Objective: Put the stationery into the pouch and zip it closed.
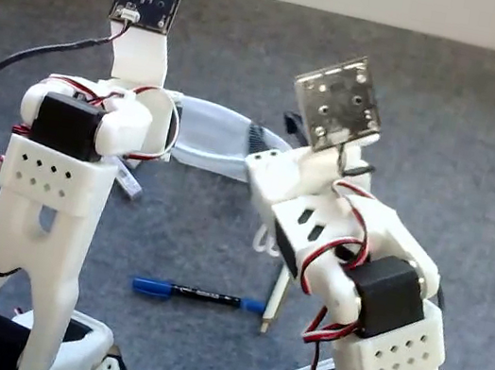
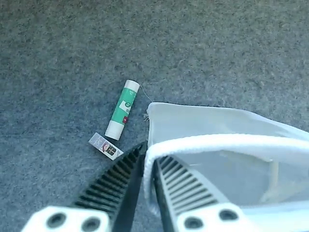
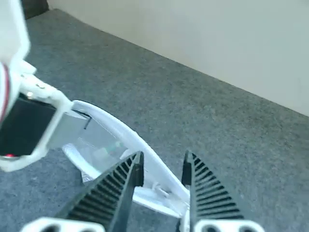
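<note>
Left wrist view, left tool (image 2: 148,157): clenched on the white rim of the pouch (image 2: 217,128).
Right tool (image 3: 163,157): released, with the pouch rim lying between its jaws.
Pouch position: above the grey bench (image 2: 72,58), between the arms.
Glue stick (image 2: 123,110): outside, just beside the pouch corner.
Small printed block (image 2: 105,146): near the glue stick.
Blue pen (image 1: 195,294): well apart from the pouch.

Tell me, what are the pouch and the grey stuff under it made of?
The pouch looks like thin, soft plastic, frosted and half see-through: a shape inside shows faintly, and its rim bends. The grey surface looks like short-pile carpet or felt, matt and fuzzy with speckled fibres; which of the two is hard to say.
</note>
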Motion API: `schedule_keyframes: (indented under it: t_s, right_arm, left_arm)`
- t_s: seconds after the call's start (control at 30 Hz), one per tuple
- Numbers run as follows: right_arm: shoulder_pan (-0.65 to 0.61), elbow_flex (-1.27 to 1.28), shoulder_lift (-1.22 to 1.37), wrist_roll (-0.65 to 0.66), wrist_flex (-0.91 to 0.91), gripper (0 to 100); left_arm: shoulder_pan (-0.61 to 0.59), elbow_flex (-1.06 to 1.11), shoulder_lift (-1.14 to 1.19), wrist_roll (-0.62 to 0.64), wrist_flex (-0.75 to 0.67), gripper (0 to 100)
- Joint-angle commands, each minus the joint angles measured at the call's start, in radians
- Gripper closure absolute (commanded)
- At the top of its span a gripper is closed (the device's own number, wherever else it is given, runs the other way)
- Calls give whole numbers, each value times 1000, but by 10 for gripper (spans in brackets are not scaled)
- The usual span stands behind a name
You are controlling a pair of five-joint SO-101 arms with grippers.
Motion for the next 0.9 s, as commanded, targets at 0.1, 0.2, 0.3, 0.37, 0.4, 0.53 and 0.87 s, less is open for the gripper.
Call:
schedule_keyframes:
  t_s: [0.1,0.2,0.3,0.37,0.4,0.53,0.87]
  right_arm:
    - [166,-10,-21,3,148,872]
    - [211,-5,-21,-84,206,872]
    - [249,2,-16,-173,248,872]
    - [286,38,-19,-199,263,872]
    - [303,61,-19,-203,266,872]
    - [337,182,-12,-203,254,872]
    - [337,536,-10,-310,-45,872]
  left_arm:
    - [-8,-7,28,11,-11,990]
    - [-8,-7,28,12,-21,991]
    - [-12,-7,24,12,-28,992]
    - [-15,-7,21,12,-26,992]
    - [-15,-7,21,12,-25,992]
    - [-13,-15,19,14,-20,993]
    - [-5,-16,18,40,-21,992]
